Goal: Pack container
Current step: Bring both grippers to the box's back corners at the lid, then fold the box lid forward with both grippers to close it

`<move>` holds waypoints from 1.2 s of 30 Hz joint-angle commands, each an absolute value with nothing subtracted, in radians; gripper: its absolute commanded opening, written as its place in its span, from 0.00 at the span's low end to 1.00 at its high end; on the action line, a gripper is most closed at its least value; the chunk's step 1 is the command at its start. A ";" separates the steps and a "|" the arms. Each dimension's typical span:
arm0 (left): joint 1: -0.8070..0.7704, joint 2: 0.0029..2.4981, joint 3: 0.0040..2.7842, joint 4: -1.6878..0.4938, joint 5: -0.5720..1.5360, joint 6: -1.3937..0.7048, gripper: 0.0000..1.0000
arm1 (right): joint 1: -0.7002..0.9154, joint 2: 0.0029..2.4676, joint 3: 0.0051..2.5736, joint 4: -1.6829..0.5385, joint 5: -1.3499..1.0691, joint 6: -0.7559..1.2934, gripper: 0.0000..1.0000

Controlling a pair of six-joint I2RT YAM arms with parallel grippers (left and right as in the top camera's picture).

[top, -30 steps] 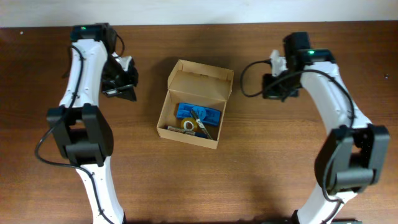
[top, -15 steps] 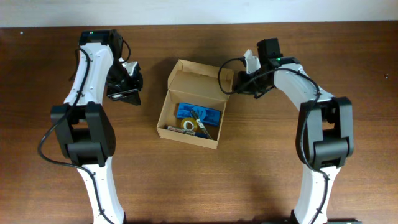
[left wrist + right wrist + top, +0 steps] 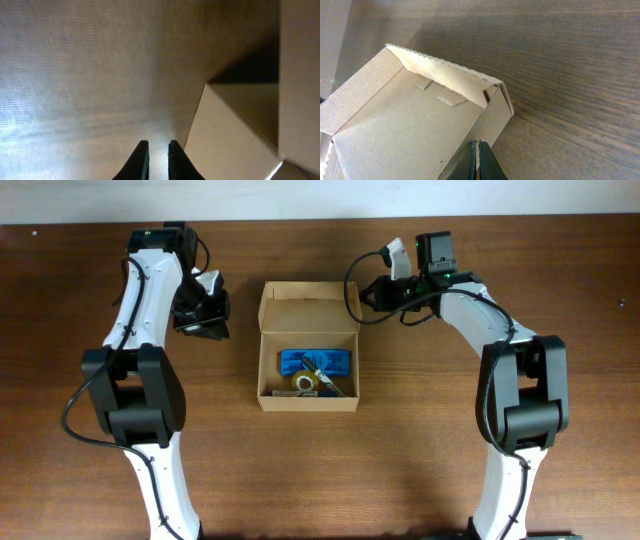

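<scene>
Container (image 3: 308, 307) turned square | right hand (image 3: 476, 146) now at lid corner

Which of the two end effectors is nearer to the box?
The right end effector: it is at a lid corner of the box, while the left end effector stands apart from it.

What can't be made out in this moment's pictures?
1. Items inside the container: overhead, too small to name beyond a blue item, a roll of tape and a marker.
2. Whether the right gripper touches the lid flap: right wrist, its own fingers cover the spot.
3. Container's inside, wrist views: left wrist, cut off at the right edge; right wrist, behind the lid flap.
</scene>
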State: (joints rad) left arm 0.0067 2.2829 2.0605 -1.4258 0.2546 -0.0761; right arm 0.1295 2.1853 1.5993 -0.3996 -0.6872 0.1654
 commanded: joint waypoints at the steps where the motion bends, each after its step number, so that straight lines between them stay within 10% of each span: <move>1: 0.009 2.263 2.057 -1.379 0.266 -0.120 0.12 | 0.104 2.180 1.601 -0.423 -0.695 0.178 0.04; 21: 0.128 2.605 2.057 -1.139 1.081 -0.092 0.02 | 0.070 2.234 1.600 -0.614 -0.707 0.257 0.04; 36: 0.066 2.653 2.057 -1.019 1.165 -0.162 0.01 | 0.102 2.358 1.601 -0.526 -0.968 0.297 0.04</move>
State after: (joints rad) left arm 0.0822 2.6202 2.0602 -1.0344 1.1191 -0.1280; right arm 0.0765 2.3417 1.5993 -0.5552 -0.8898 0.2924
